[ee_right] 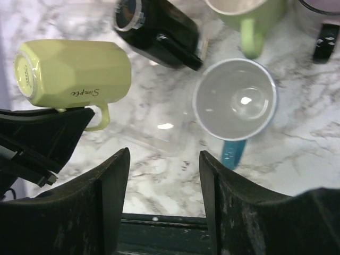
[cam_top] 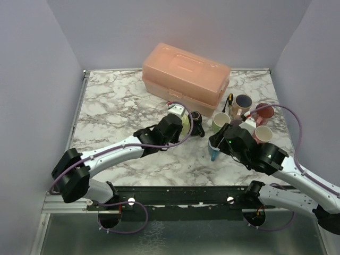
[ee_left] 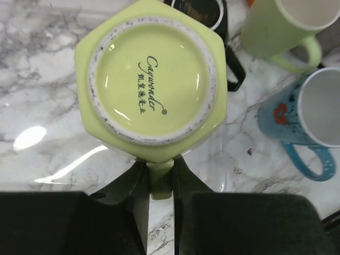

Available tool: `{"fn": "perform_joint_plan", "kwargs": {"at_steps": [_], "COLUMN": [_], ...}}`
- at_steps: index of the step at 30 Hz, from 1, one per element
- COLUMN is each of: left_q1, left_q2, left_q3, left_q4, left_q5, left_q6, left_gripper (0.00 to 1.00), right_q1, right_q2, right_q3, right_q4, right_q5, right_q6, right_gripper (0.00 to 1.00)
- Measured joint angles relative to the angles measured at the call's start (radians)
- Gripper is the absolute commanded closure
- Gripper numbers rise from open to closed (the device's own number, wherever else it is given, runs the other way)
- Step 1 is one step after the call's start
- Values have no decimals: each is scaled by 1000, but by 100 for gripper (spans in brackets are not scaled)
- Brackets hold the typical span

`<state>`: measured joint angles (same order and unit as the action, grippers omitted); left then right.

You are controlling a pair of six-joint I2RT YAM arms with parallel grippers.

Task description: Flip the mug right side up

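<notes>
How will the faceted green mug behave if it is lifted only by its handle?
The mug looks like glazed ceramic: probably rigid, heavy, chippable. The left gripper pinches only the thin handle, so it may swivel. The glossy glaze could slip; flat facets should limit rolling.

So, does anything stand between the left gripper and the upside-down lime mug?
Nothing does: the left gripper is shut on the handle of the lime mug. The black mug sits close beside it and may crowd the turn.
</notes>
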<state>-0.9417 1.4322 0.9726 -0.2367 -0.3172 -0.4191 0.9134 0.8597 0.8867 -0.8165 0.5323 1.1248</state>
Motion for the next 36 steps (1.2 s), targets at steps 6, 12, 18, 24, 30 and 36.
{"fn": "perform_joint_plan", "kwargs": {"at_steps": [6,12,18,24,30,36], "left_q1": [7,10,10,11,11,10], "left_q2": [-166,-279,-347,-353,-317,-315], "left_q3": [62,142,201,232,282,303], "left_q4": [18,121,233,344,460,541], "left_q5": [-12,68,189,379,608,732], "left_q6": [53,63,20,-76,-188,-240], "left_gripper": [100,100,100,100,100,100], "right_q1": [0,0,0,0,0,0], "right_q2": [-134,-175,-161,-117,-90,-102], "right_q3": [-3,3,13,51,65,63], "right_q4": [201,441,668,851,983,1077], "right_q5": [-40,-166,-360,-550,-674,-724], "right_q6": [-86,-216,-339,-406,-423,-422], "right_gripper": [31,24,25,25,27,30]}}
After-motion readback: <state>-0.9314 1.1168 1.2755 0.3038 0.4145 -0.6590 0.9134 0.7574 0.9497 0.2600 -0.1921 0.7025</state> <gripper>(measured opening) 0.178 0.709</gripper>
